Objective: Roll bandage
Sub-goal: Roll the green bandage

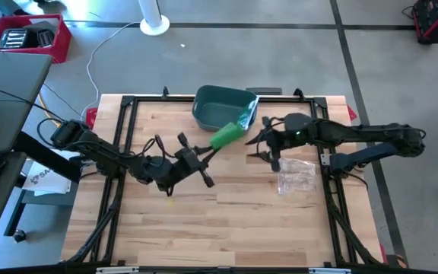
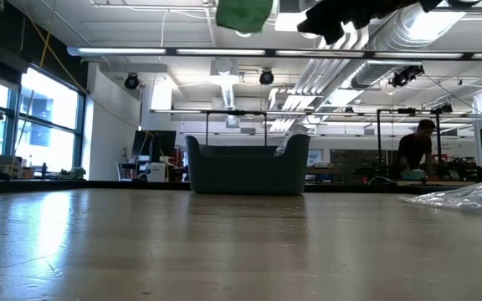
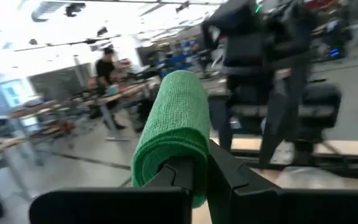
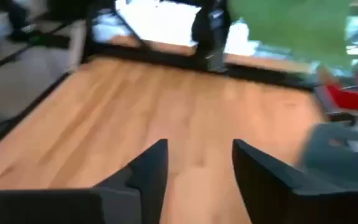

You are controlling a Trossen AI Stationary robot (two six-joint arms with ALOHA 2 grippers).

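Note the green bandage roll (image 1: 226, 136): it is already wound into a tight cylinder and is carried clear of the table (image 1: 226, 228), just off the 6 o'clock rim of the dark bin (image 1: 220, 106). In the low view the roll appears at the top edge, well above the wood, which confirms it rests on nothing.

Check the left gripper (image 1: 204, 156). Its fingers are together on the near end of the roll; the left wrist view shows the green cloth pinched between the two dark fingers (image 3: 188, 177) and standing out away from the camera. From the table centre, this gripper lies toward 11 o'clock.

Check the right gripper (image 1: 268, 152). It stands at about 3 o'clock of the roll, near but not touching it. Its fingers are apart and carry nothing; the right wrist view shows only bare wood between them. A clear plastic wrapper (image 1: 296, 176) lies on the table just at its 5 o'clock.

Assess progress as follows. The winding itself looks complete, since no loose tail is visible in any view. What appears to remain is depositing the roll, most likely in the bin, and retracting both arms. Whether the far end of the roll is secured cannot be told
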